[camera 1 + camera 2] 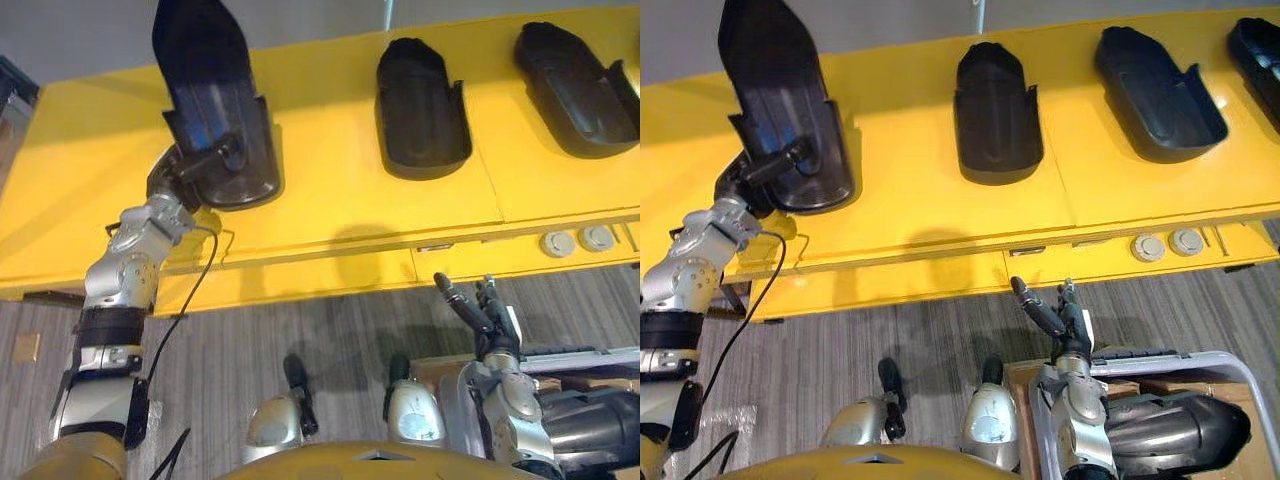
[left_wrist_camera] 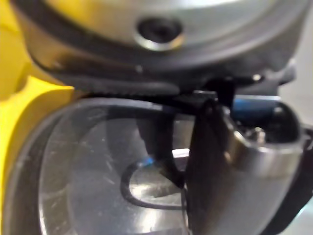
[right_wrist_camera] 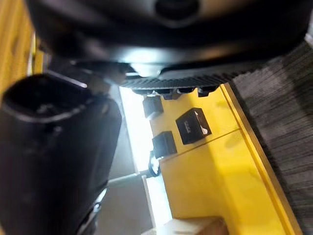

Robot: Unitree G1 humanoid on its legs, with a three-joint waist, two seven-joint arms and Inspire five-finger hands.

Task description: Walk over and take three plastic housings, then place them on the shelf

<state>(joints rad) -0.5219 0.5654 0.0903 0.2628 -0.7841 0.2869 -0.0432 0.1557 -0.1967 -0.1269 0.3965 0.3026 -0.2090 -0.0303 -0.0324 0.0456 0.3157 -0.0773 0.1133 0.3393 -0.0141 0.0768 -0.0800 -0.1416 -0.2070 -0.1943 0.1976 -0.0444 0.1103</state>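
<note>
Left hand (image 1: 180, 178) clamps plastic housing (image 1: 212, 95) by its lower rim, 10 o'clock on yellow shelf (image 1: 350, 215). Second housing (image 1: 420, 100) at 12 o'clock, third housing (image 1: 575, 85) at 2. Right hand (image 1: 488, 312) at 5 o'clock, fingers straight, empty.

Fingers of the left hand (image 1: 172, 180) are lost behind the housing (image 1: 205, 90) it grips with its thumb, and the rightmost housing (image 1: 1260, 45) on the yellow shelf (image 1: 920, 215) runs off the edge of view.
</note>
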